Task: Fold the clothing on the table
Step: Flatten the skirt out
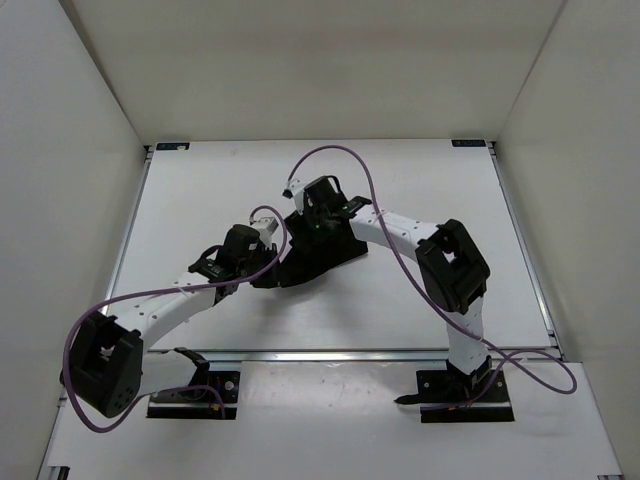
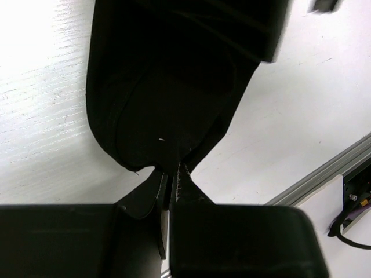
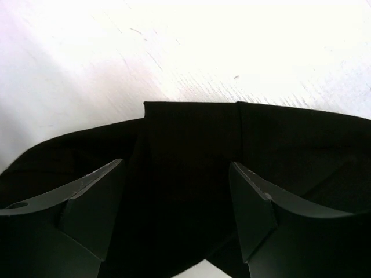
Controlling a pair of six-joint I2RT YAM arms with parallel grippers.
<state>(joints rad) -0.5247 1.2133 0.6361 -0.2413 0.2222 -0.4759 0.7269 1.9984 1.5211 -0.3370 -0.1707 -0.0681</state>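
The black clothing (image 1: pixel 318 256) lies bunched in a narrow heap in the middle of the white table (image 1: pixel 190 200). My left gripper (image 1: pixel 262 268) sits at the heap's near left end. In the left wrist view its jaws are pressed together on a tip of the clothing (image 2: pixel 168 87), and the gripper (image 2: pixel 173 172) pinches that hem just above the table (image 2: pixel 290 110). My right gripper (image 1: pixel 318 212) hovers at the heap's far end. In the right wrist view the right gripper (image 3: pixel 177 171) is open, both fingers (image 3: pixel 95 188) spread over a folded edge of the clothing (image 3: pixel 191 150) with nothing held.
An aluminium rail (image 1: pixel 350 354) runs along the table's near edge and also shows in the left wrist view as the rail (image 2: pixel 324 174). White walls (image 1: pixel 70 150) close the left, right and back. Purple cables (image 1: pixel 340 155) loop over both arms. Bare table (image 3: pixel 174 52) lies beyond the clothing.
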